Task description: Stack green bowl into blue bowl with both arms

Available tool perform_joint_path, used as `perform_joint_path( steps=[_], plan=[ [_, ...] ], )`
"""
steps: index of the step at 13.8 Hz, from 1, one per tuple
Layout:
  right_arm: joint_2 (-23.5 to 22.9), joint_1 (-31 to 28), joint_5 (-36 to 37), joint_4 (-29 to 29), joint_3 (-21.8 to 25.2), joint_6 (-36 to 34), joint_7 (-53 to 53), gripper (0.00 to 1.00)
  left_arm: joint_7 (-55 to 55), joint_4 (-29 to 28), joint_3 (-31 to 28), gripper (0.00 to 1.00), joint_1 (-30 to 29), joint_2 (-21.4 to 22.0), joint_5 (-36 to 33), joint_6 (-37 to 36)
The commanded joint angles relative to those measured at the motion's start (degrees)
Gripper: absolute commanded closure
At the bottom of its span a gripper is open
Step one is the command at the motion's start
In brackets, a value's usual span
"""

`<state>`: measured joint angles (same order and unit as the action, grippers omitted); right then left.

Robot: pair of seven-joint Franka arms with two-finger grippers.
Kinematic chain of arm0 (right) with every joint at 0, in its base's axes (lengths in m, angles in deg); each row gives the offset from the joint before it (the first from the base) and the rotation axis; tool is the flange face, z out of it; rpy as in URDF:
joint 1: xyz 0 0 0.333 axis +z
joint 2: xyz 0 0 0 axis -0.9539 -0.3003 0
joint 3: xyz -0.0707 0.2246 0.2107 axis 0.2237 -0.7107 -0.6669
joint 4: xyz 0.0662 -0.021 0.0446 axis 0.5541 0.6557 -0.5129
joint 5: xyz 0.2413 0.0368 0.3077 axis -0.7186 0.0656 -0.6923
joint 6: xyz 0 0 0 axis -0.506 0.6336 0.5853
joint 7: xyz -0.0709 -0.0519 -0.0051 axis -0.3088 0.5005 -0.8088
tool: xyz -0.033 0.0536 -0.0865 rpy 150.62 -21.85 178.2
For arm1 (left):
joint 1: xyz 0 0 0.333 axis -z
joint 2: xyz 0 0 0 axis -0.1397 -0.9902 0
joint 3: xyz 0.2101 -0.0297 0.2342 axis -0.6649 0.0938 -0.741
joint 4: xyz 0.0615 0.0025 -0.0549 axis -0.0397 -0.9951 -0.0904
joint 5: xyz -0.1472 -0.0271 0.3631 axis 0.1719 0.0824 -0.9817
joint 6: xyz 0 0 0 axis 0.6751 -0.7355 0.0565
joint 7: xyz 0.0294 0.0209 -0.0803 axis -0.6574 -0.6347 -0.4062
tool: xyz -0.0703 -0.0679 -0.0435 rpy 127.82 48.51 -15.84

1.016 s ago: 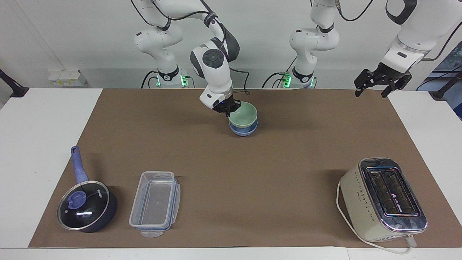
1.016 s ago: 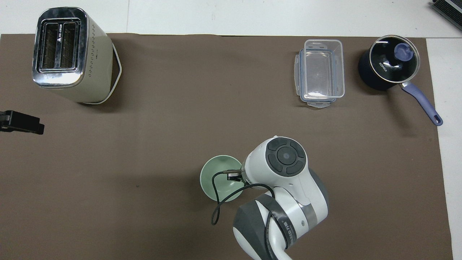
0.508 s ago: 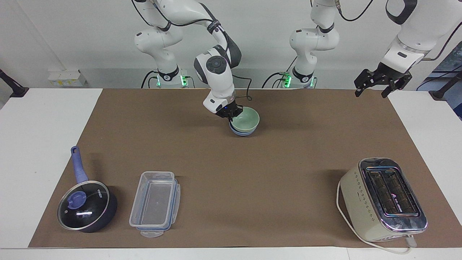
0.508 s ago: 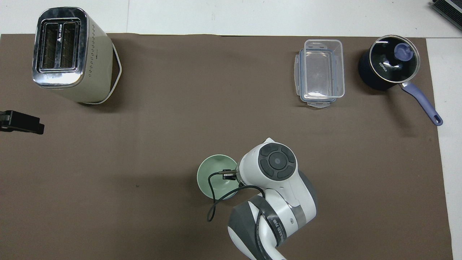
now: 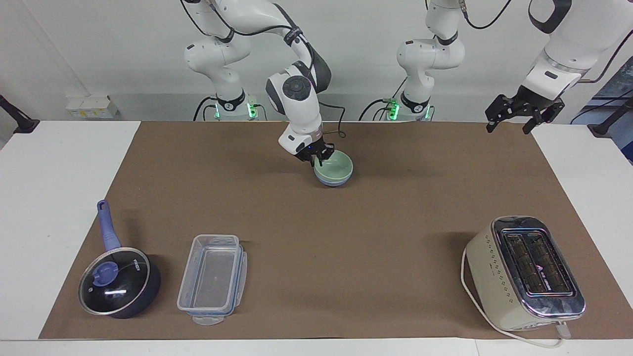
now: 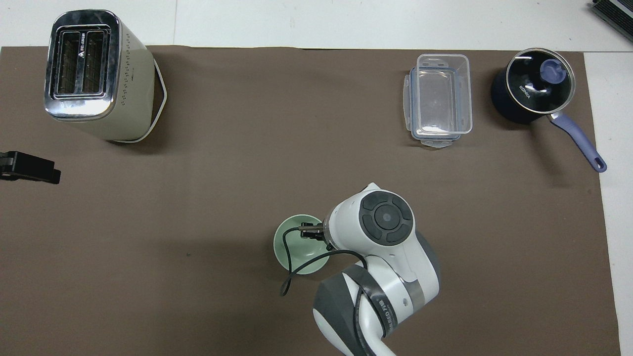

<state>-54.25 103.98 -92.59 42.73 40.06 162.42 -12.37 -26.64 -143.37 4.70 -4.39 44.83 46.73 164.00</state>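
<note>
Green bowl: smooth, glazed look, soft sheen. Blue bowl: same smooth glazed finish on the visible band.
Table cover: brown, matt, paper- or felt-like; bare desk at the ends white, smooth.
Toaster: cream matt body with dotted perforations, polished chrome top, mirror-glossy.
Container: clear plastic, slightly hazy.
Pan: dark glossy body, glass lid with metal rim, matt blue plastic-looking handle.
Arm shells: glossy white plastic; both grippers matt black.
</note>
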Motion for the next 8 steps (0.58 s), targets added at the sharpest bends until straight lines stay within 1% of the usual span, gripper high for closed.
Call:
perform_joint_path(
  steps=[1,3,4,5,8],
  plan=[
    [4.6,-4.4,0.3,0.0,0.0,-3.7,0.1,0.0,-0.2,-1.4,0.3,0.0,-0.3,1.0,-1.2,1.1],
    [8.1,-8.7,4.9,-0.2,0.0,-5.7,-0.9,0.0,-0.1,-1.4,0.3,0.0,-0.3,1.0,-1.2,1.1],
    [9.5,-11.1,5.9,-0.9,0.0,-6.0,-1.7,0.0,-0.1,-1.4,0.3,0.0,-0.3,1.0,-1.2,1.1],
    [10.4,-13.3,6.1,-2.1,0.1,-7.9,-2.1,0.0,-0.1,-1.4,0.3,0.0,-0.3,1.0,-1.2,1.1],
    [10.4,-21.5,6.8,-9.6,0.1,-15.5,-6.4,0.0,-0.2,-1.4,0.3,0.0,-0.3,1.0,-1.2,1.1]
  ],
)
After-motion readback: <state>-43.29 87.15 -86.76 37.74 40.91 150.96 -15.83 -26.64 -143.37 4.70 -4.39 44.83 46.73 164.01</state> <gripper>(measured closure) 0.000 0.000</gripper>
